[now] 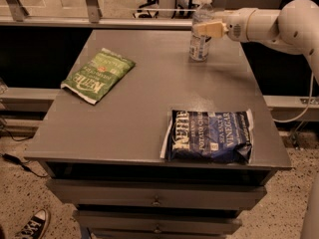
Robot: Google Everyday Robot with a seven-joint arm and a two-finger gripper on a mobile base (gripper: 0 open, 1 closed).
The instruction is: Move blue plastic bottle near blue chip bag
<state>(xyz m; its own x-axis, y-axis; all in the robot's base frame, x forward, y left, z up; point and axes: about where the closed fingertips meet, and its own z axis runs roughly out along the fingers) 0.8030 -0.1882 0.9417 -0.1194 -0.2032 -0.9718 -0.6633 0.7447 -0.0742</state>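
The blue plastic bottle [200, 46], clear with a white cap and a pale label, stands upright at the far right of the grey table [149, 98]. My gripper [205, 29] reaches in from the right on a white arm and sits at the bottle's upper half, overlapping it. The blue chip bag [212, 136], navy with white lettering, lies flat at the near right of the table, well in front of the bottle.
A green Kettle chip bag [98, 74] lies on the left side of the table. Drawers sit under the tabletop. A glass railing runs behind the table's far edge. A shoe [31, 225] is on the floor at the lower left.
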